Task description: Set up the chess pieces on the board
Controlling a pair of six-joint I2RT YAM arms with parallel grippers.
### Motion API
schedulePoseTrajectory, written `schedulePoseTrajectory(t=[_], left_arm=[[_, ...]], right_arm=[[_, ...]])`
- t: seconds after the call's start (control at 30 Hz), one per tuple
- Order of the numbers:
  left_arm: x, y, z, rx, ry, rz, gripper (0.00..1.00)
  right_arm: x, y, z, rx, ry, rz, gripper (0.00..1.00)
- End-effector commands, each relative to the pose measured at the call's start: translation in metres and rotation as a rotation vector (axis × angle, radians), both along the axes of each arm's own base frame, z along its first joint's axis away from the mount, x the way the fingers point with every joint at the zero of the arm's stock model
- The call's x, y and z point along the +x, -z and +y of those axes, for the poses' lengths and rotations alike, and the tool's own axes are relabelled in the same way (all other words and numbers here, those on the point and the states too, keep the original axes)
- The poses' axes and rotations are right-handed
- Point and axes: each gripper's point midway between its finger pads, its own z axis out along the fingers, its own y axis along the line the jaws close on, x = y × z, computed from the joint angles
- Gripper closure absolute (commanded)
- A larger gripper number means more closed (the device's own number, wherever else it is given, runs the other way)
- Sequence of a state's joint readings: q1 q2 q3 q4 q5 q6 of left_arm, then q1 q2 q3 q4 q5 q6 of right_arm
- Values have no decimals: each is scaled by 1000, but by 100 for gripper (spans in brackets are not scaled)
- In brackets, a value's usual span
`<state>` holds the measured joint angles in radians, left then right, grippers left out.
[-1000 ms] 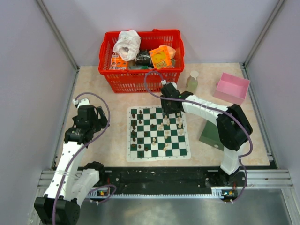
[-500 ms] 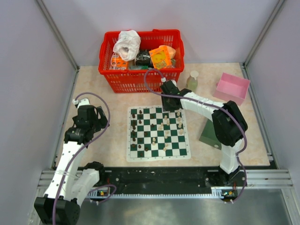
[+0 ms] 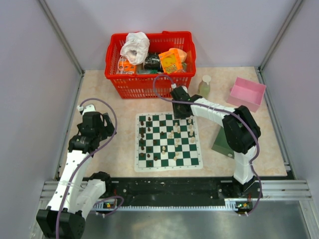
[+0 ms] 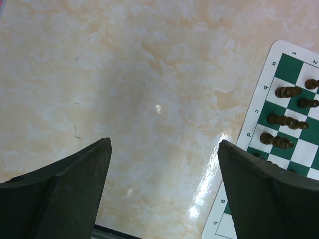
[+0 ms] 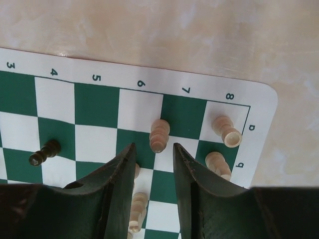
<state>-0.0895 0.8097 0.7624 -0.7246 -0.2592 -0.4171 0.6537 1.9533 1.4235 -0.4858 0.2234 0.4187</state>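
Observation:
The green-and-white board lies in the middle of the table. Dark brown chess pieces stand along its left columns and cream pieces are scattered on its right half. My right gripper hovers over the board's far right part. In the right wrist view it is open, and a cream piece stands just ahead of the fingertips. Two more cream pieces stand near the corner, and a dark piece stands to the left. My left gripper is open and empty over bare table, left of the board.
A red basket full of goods stands behind the board. A small bottle and a pink tray are at the back right. A dark green box lies right of the board, partly under the right arm.
My right gripper has moved a little toward the board's far edge, with the arm's elbow swinging left. The left arm has not moved.

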Motion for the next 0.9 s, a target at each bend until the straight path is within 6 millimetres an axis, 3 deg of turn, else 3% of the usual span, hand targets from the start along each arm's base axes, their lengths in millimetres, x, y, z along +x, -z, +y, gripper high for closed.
schedulePoseTrajectory(t=[0.0, 0.87], left_arm=[[7, -6, 0, -1, -2, -40, 7], [7, -6, 0, 0, -2, -39, 7]], right_arm=[[23, -16, 6, 33, 6, -67, 65], [31, -19, 6, 24, -3, -86, 76]])
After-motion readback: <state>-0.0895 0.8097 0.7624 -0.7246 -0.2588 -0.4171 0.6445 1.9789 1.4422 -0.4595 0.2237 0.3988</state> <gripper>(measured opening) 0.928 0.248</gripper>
